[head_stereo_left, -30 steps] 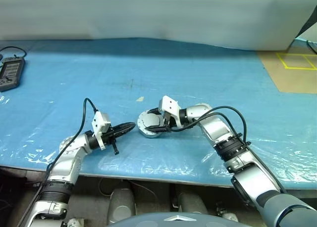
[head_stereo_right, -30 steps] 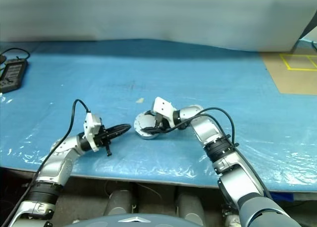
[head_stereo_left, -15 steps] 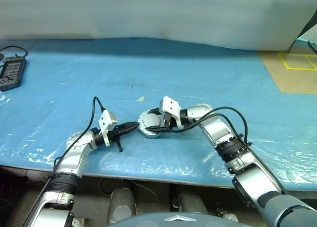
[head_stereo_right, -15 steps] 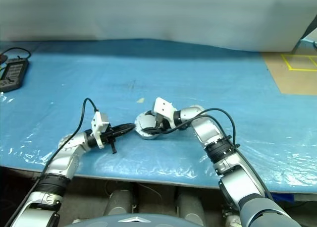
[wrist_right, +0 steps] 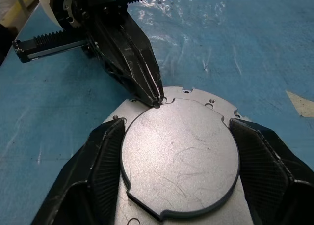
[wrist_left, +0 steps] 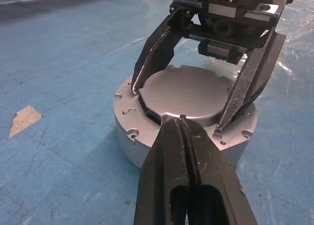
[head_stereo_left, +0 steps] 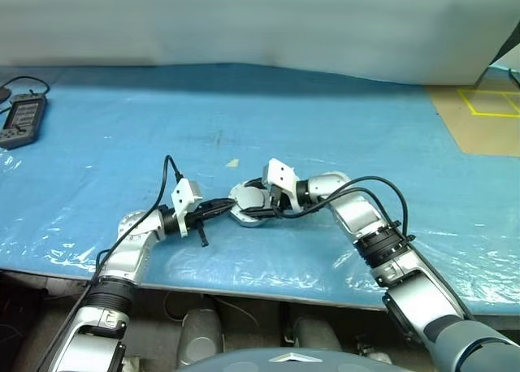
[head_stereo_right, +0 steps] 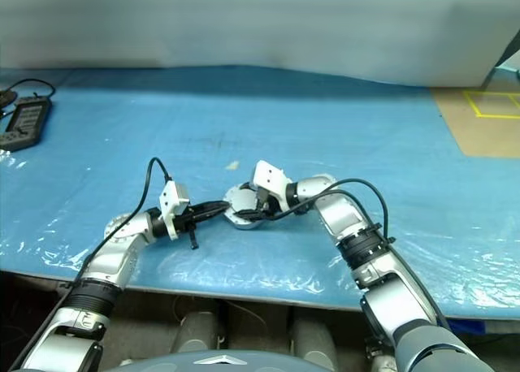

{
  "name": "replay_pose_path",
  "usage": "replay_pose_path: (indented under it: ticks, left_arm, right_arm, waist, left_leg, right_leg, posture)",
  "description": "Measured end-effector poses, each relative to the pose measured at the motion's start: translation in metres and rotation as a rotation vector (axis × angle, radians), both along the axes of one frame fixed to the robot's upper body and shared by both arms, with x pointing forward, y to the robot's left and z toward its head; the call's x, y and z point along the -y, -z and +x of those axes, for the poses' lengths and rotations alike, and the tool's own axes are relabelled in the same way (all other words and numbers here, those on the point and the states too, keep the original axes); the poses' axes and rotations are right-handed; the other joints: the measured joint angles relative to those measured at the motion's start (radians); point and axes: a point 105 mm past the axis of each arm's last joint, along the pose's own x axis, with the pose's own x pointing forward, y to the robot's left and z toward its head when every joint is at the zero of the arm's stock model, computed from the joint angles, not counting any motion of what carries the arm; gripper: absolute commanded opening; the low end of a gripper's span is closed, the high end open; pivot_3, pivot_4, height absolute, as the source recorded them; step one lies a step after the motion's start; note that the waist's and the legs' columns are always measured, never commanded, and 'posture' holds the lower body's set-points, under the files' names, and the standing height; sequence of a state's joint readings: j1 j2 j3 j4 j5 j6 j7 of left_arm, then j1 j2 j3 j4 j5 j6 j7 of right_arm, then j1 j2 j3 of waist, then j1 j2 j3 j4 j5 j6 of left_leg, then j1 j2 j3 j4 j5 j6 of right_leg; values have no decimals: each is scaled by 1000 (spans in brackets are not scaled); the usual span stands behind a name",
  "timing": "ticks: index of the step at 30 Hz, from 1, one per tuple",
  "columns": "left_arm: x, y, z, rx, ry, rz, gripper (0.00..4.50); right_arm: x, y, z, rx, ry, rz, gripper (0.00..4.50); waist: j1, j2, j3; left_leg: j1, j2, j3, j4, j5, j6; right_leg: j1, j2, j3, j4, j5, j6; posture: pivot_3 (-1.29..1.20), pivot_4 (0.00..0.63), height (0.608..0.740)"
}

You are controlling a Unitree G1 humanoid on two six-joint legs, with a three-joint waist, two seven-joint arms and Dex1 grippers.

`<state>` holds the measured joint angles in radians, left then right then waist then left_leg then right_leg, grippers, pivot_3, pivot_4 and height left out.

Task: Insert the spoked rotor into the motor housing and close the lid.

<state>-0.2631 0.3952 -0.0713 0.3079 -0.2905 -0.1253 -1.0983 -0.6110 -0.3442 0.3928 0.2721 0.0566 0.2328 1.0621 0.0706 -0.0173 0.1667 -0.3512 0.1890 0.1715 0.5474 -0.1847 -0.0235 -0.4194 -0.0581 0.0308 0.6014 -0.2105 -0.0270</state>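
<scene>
Left wrist view shows the left tool (wrist_left: pixel 182 131) pressed fully closed, its glossy black tapered fingers meeting at one tip that touches the edge of the lid (wrist_left: pixel 189 93). That lid is a plain, matte grey disc with a notched rim, seated on the motor housing (wrist_left: pixel 128 129), a squat silver cylinder with small screw holes. Spread wide, the right tool (wrist_right: pixel 176 139) brackets the lid with ribbed black fingers (wrist_right: pixel 100 171). Around them lies the counter (head_stereo_left: pixel 341 120), covered in crinkled blue plastic sheeting.
</scene>
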Motion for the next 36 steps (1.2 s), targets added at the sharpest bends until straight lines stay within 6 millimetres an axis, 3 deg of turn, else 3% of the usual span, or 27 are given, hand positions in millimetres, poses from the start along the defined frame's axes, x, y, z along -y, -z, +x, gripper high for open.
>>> replay_pose_path:
  ticks: [6, 17, 24, 36]
  left_arm:
    - [-1, -2, 0, 8, 4, 7, 0]
    - [-3, -2, 0, 10, 1, 16, 0]
    - [-3, -2, 1, 7, 3, 18, 0]
    - [-3, -3, 1, 9, 7, 19, 0]
  right_arm:
    - [5, -4, 2, -1, 19, 14, 4474]
    - [35, -7, -9, -137, 68, 72, 4474]
    - [39, -30, -3, -248, 162, 227, 4474]
    - [63, -21, 3, -488, 365, 280, 4474]
  waist:
    - [1, 0, -1]
    - [0, 0, -1]
    - [2, 0, -1]
    - [3, 1, -1]
  left_leg:
    - [-1, 0, 3, -3, 0, 0]
    - [-9, 1, 5, -3, 0, 0]
    - [-16, 1, 5, -3, 0, 0]
    - [-17, 2, 5, -3, 3, -4]
  right_leg:
    - [-1, 0, -1, -2, -1, 0]
    - [-5, 1, -2, -5, 2, -5]
    - [-8, 1, -6, -9, 3, -8]
    - [-8, 1, -7, -10, 4, -8]
  posture:
    - [0, 150, 740]
    - [0, 150, 740]
    - [0, 150, 740]
    - [0, 150, 740]
